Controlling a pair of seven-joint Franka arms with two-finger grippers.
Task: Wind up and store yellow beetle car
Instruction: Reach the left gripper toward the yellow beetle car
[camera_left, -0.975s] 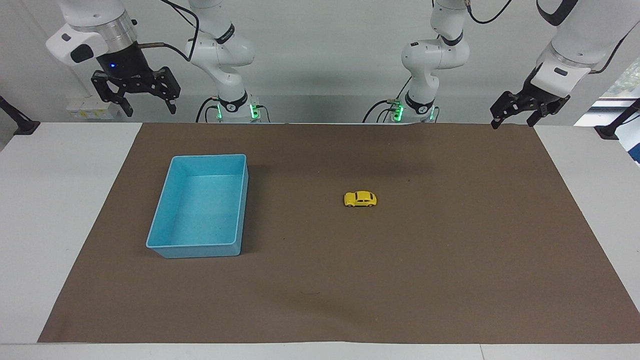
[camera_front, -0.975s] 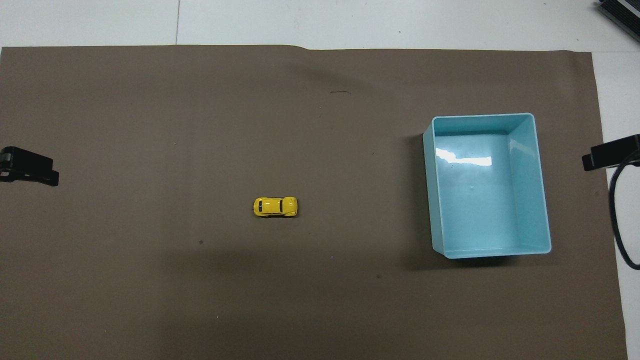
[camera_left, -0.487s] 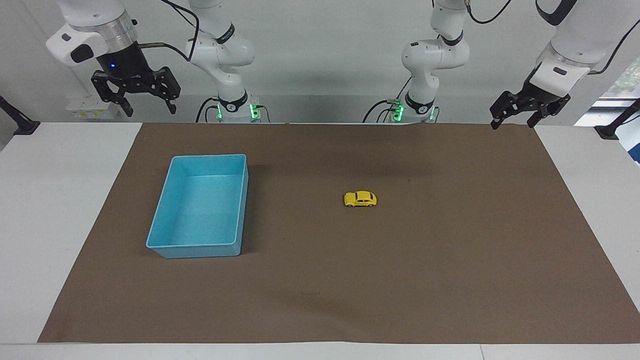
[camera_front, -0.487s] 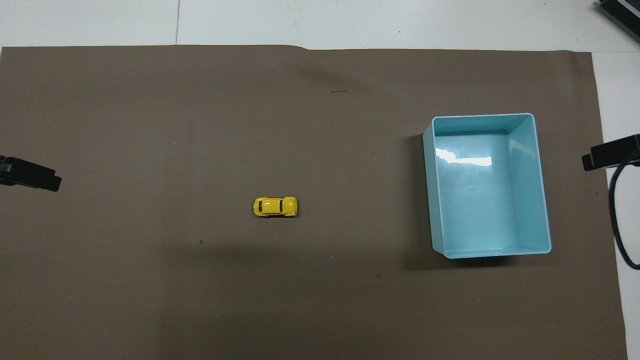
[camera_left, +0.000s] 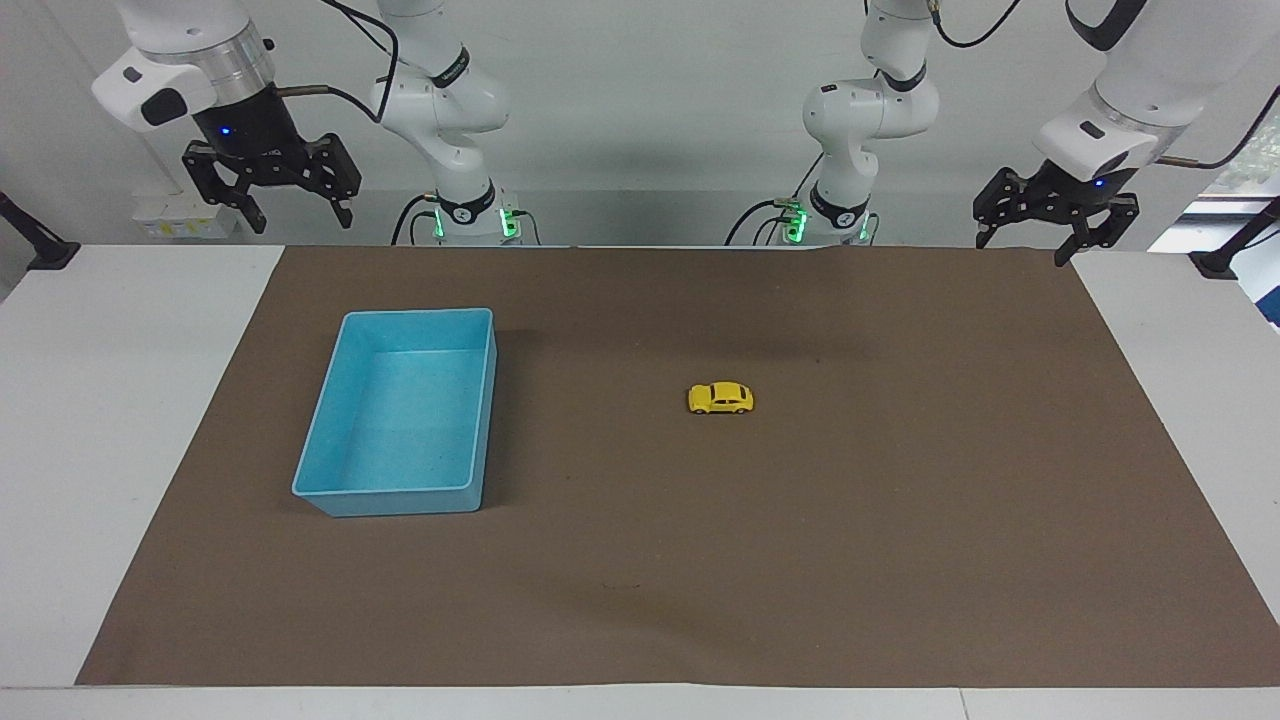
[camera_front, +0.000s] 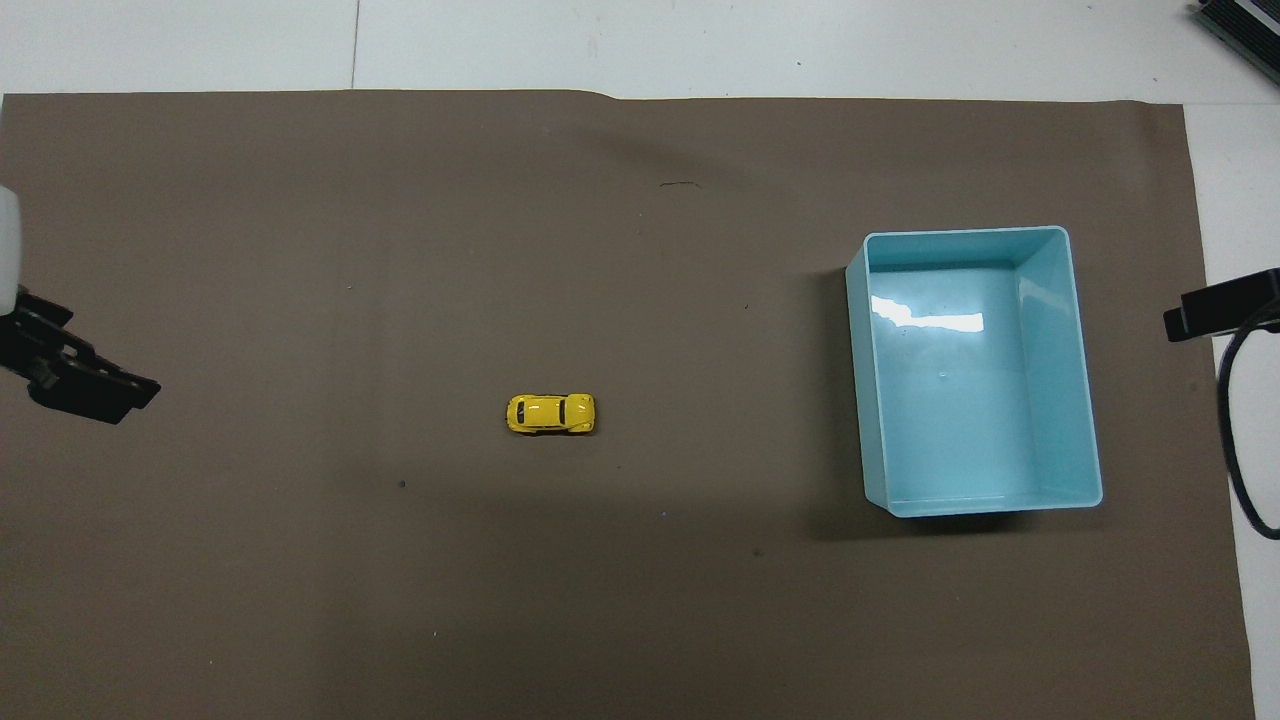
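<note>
The yellow beetle car (camera_left: 720, 398) stands on its wheels on the brown mat, near the middle of the table; it also shows in the overhead view (camera_front: 550, 413). The light blue bin (camera_left: 400, 500) sits empty toward the right arm's end, also in the overhead view (camera_front: 1085, 370). My left gripper (camera_left: 1020, 248) hangs open and empty in the air over the mat's edge at the left arm's end, well away from the car; its tip shows in the overhead view (camera_front: 85, 385). My right gripper (camera_left: 300, 222) waits open and empty, high beside the bin's end of the table (camera_front: 1215, 305).
The brown mat (camera_left: 900, 520) covers most of the white table (camera_left: 100, 420). A black cable (camera_front: 1235, 440) loops by the right gripper at the table's edge.
My left gripper has turned and shifted a little inward over the mat's edge. The car, the bin and the right gripper have not moved.
</note>
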